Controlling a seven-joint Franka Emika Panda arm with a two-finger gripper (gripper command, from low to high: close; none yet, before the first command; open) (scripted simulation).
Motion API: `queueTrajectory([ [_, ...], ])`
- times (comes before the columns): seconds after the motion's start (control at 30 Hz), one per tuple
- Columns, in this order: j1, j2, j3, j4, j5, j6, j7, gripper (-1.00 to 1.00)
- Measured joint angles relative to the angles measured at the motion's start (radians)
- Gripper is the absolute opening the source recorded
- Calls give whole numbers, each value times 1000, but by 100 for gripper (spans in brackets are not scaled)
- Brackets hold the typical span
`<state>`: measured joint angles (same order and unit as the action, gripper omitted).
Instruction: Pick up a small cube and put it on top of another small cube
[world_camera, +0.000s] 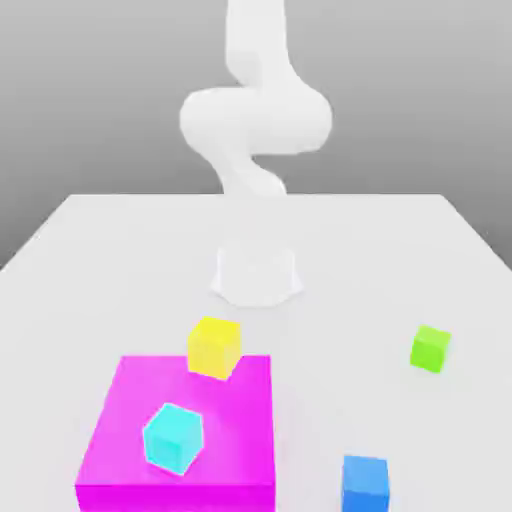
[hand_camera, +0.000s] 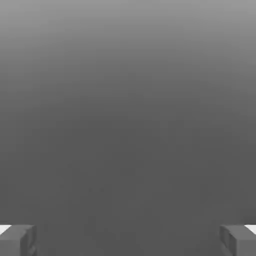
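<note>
Near the worktop (world_camera: 90, 240) edge, the blue cube (world_camera: 364, 483) is easily missed by the wide, empty claw (hand_camera: 128, 240); the yellow cube (world_camera: 214, 346) may be knocked.

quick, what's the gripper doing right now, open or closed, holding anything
Gripper: open, fingers spread wide apart, nothing between them.

White arm (world_camera: 255, 120) upright and coiled, claw (hand_camera: 128, 240) wide open, empty.
</note>
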<state>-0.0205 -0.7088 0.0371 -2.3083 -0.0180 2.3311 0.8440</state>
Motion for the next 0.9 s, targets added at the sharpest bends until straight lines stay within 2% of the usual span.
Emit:
queueTrajectory([
  [0.33,-57,369,131,-33,-95,125,194,0],
  [0.63,-46,695,190,-63,-178,236,365,0],
  [0.9,-4,971,210,-93,-163,343,454,0],
])
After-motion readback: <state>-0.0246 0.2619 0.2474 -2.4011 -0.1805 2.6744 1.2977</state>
